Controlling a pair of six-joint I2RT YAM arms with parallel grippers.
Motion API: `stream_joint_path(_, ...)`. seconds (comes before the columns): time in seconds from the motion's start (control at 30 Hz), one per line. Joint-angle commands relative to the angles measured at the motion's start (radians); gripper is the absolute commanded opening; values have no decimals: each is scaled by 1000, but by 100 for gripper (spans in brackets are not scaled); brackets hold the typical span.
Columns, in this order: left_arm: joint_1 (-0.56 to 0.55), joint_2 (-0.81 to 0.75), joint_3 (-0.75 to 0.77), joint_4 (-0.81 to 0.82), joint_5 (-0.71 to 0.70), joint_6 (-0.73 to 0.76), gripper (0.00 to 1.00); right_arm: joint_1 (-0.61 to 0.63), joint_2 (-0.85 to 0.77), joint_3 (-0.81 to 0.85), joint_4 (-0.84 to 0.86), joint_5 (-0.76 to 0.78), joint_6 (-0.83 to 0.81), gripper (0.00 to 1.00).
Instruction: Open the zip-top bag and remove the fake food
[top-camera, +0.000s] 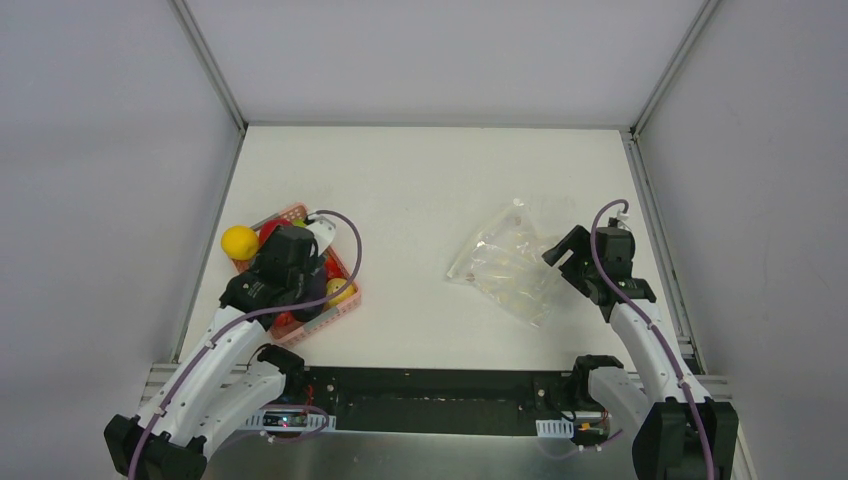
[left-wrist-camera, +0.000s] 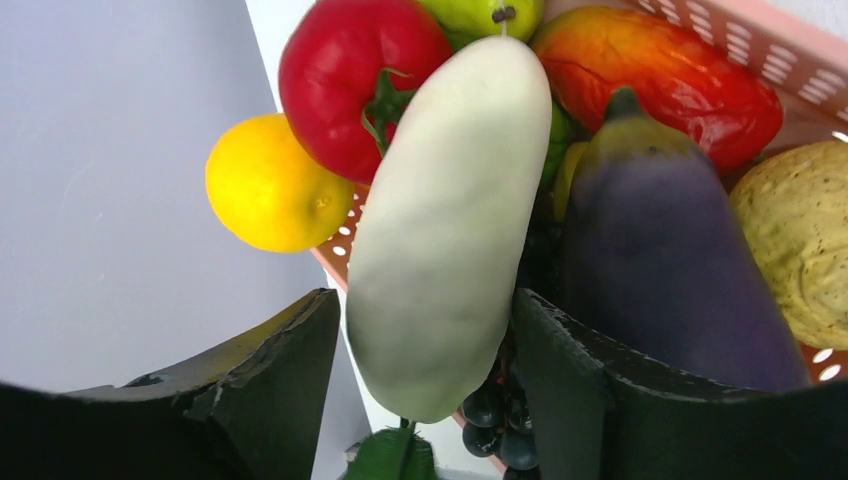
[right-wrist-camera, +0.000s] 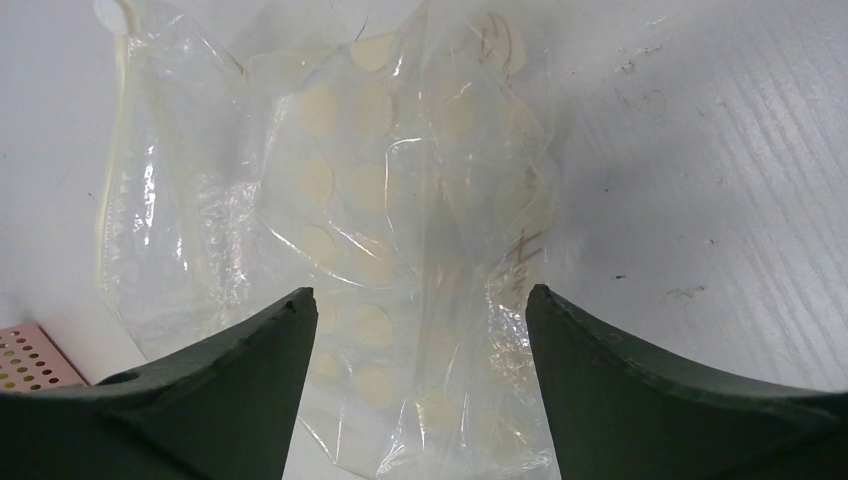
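The zip-top bag (top-camera: 505, 265) lies flat and crumpled on the white table at the right, and pale round discs show inside it in the right wrist view (right-wrist-camera: 400, 200). My right gripper (top-camera: 560, 262) hovers over its near right edge, open and empty (right-wrist-camera: 420, 300). My left gripper (top-camera: 300, 250) is over the pink basket (top-camera: 345, 300). Its fingers straddle the white elongated vegetable (left-wrist-camera: 450, 220), with a gap on the left side (left-wrist-camera: 425, 320). The vegetable lies on the pile with the yellow fruit (left-wrist-camera: 265, 185), red tomato (left-wrist-camera: 350, 70), purple eggplant (left-wrist-camera: 650, 250) and dark bunch (left-wrist-camera: 500, 420).
The basket rim (left-wrist-camera: 340, 260) also holds a red-orange fruit (left-wrist-camera: 680, 80), a yellowish melon (left-wrist-camera: 800, 250) and a green apple (left-wrist-camera: 480, 15). Grey walls close in the table on the left, back and right. A basket corner shows in the right wrist view (right-wrist-camera: 30, 355).
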Motion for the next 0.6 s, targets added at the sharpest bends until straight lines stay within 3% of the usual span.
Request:
stream_joint_path(0.0, 6, -22, -27, -30, -4, -10, 67, 1, -1, 12, 26, -14, -14, 80)
stream_joint_path(0.27, 7, -24, 5, -65, -13, -23, 75, 0, -9, 18, 20, -7, -14, 80)
stream_joint_path(0.57, 7, -67, 109, -219, 54, -109, 82, 0, -49, 79, -31, 12, -19, 81)
